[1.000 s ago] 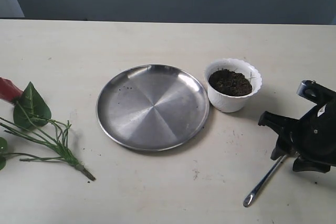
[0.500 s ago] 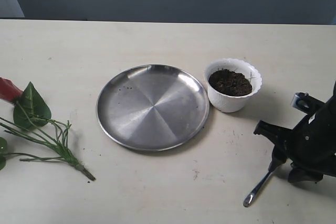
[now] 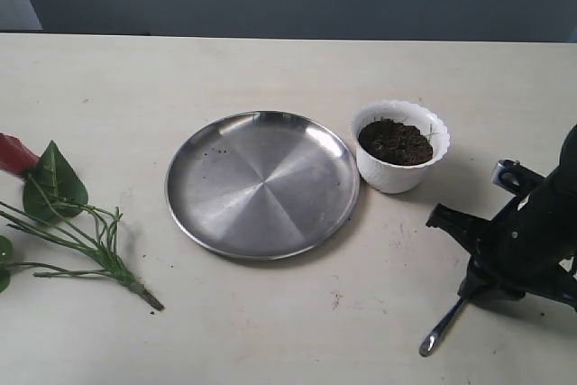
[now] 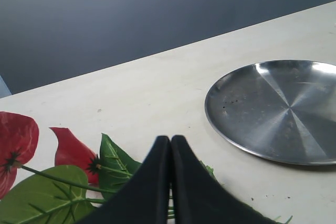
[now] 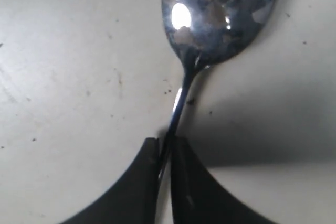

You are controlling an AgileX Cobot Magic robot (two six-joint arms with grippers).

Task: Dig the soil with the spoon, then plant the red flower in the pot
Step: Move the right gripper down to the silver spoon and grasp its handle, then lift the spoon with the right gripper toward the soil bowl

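The silver spoon [image 3: 444,322] lies on the table at the front right, its handle end poking out from under my right gripper [image 3: 478,288]. In the right wrist view the right gripper [image 5: 165,145] is shut on the spoon's [image 5: 218,11] slim handle, the shiny bowl resting on the table beyond. The white scalloped pot [image 3: 400,146] holds dark soil [image 3: 395,141] just right of the steel plate. The red flower [image 3: 54,214] lies flat at the left edge, stems toward the front. My left gripper [image 4: 170,141] is shut and empty, hovering over the red flower's [image 4: 63,166] leaves.
The wide steel plate [image 3: 261,184] sits mid-table between flower and pot, with a few soil specks on it; the steel plate [image 4: 278,111] also shows in the left wrist view. A dark wall runs behind the table's far edge.
My right arm has come down and toward the front over the spoon's handle, covering more of it. The spoon, flower, pot and plate stay where they were.
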